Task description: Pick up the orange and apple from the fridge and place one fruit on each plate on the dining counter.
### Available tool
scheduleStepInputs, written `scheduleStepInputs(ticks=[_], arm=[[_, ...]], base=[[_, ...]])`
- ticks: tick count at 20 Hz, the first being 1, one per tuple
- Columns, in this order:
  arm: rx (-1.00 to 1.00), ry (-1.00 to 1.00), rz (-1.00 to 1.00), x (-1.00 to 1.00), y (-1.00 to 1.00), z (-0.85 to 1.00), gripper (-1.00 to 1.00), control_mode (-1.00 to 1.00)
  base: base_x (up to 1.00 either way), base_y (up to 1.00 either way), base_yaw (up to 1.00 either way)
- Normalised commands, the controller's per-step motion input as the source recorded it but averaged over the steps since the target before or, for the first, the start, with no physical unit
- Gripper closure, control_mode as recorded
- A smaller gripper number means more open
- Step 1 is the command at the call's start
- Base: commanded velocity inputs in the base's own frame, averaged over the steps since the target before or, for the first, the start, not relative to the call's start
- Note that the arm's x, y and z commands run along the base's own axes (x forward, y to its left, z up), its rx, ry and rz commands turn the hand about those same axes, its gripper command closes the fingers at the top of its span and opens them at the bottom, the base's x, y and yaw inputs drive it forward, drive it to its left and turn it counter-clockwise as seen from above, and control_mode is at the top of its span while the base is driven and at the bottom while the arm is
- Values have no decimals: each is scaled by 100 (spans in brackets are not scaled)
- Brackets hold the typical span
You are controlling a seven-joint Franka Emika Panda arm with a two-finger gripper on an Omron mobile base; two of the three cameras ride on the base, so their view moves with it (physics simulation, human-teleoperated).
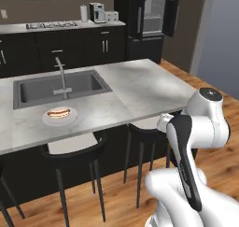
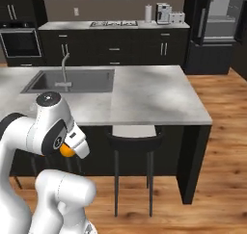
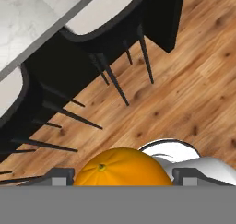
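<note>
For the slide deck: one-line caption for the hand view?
End effector holding the orange above wood floor, beside dining counter stools.

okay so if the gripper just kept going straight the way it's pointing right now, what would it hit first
Most likely the wooden floor beside the stools. The gripper, shut on the orange, points down past the dining counter edge, though depth is hard to judge.

Two cameras behind the arm look forward over the same counter [image 1: 140, 88]; the hand camera faces down, well above the floor [image 3: 193, 80].
</note>
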Motion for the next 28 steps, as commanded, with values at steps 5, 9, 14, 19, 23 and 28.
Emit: scheduleStepInputs(ticks=[5,9,14,19,23,28], arm=[[0,0,0,0,0,0,100,100],[0,0,0,0,0,0,100,100],[0,0,0,0,0,0,100,100],[0,0,0,0,0,0,100,100],[0,0,0,0,0,0,100,100],[0,0,0,0,0,0,100,100]], base=[[0,95,-5],[0,74,0],[3,60,0],[18,65,0],[24,74,0],[30,60,0]])
